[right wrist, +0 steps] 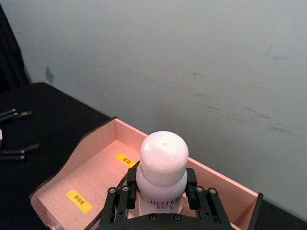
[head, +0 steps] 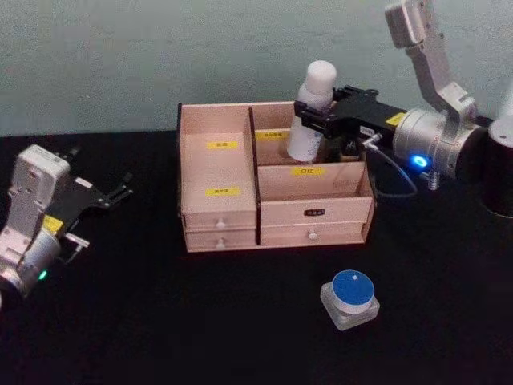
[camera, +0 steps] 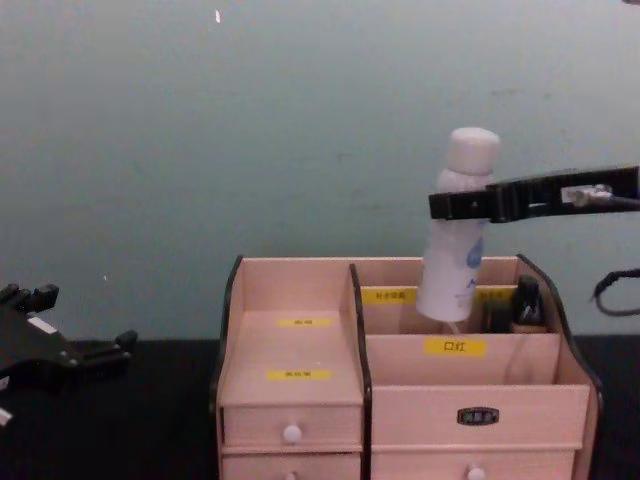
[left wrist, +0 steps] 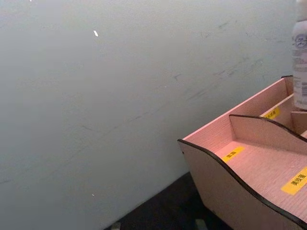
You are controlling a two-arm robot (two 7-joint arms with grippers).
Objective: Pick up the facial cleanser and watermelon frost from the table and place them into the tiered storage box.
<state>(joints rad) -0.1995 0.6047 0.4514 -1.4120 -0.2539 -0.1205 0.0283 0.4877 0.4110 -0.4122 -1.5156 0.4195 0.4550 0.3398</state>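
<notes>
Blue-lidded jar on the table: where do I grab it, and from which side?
Jar: come straight down, probably closing on two flat sides of its squarish clear base, below the round lid. It stands upright, low, apart from the box.

Black bench (head: 160,321), two things on it. Box (head: 210,233) stands at the back middle, directly under the right tool (head: 309,115) and well to the right of the left tool (head: 122,186). Jar (head: 350,298), blue lid, pale square base, sits nearer the robot than the right tool, apart from the box.
</notes>
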